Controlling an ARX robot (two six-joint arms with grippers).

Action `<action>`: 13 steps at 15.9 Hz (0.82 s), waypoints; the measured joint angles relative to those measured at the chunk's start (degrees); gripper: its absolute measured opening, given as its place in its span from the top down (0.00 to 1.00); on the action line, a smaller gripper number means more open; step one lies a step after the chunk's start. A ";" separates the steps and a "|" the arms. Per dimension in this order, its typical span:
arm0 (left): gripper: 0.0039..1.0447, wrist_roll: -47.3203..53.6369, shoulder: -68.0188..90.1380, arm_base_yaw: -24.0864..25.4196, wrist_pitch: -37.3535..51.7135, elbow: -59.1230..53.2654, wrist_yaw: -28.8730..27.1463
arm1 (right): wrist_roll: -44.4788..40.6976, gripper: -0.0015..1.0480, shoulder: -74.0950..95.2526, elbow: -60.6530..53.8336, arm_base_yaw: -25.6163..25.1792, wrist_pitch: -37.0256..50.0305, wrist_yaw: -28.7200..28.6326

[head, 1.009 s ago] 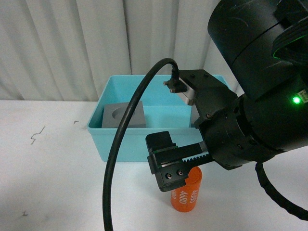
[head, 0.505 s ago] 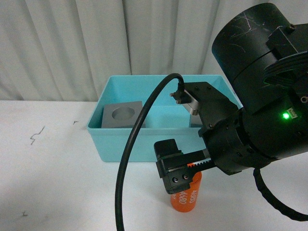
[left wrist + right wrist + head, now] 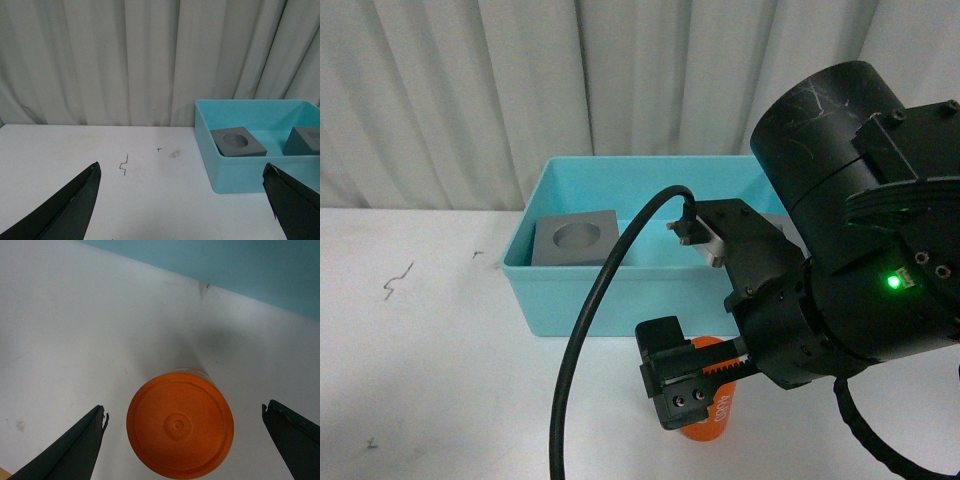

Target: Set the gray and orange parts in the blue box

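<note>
The orange cylinder (image 3: 180, 432) stands upright on the white table just in front of the blue box (image 3: 610, 295); in the front view it shows partly hidden by the gripper. My right gripper (image 3: 184, 410) hangs open directly above it, one finger on each side, not touching. Inside the box lie a gray block with a round recess (image 3: 578, 238) and a second gray block (image 3: 305, 140), seen in the left wrist view. My left gripper (image 3: 182, 166) is open over bare table to the left of the box, holding nothing.
A black cable (image 3: 585, 340) loops from the right wrist across the box's front. Small dark marks (image 3: 123, 165) dot the white table (image 3: 420, 350) left of the box. A pale curtain (image 3: 470, 90) closes off the back.
My right gripper has come down closer over the orange cylinder, hiding more of it. The cable still crosses the round-recess block. The blocks have not moved.
</note>
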 joint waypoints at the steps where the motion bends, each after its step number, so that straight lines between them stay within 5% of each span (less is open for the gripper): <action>1: 0.06 0.02 0.00 0.00 0.00 0.00 0.00 | 0.00 0.06 0.28 -0.26 0.00 0.17 -0.15; 5: 0.06 0.00 0.00 0.00 0.00 0.00 0.00 | 0.02 0.07 0.42 -0.52 0.37 1.09 -0.17; 10: 0.06 0.02 0.00 0.00 -0.02 0.00 0.00 | -0.22 0.52 0.42 -0.90 0.35 2.60 0.90; 13: 0.06 0.02 0.00 0.00 -0.02 0.00 0.00 | -0.68 0.55 -0.22 -1.25 0.59 2.32 1.46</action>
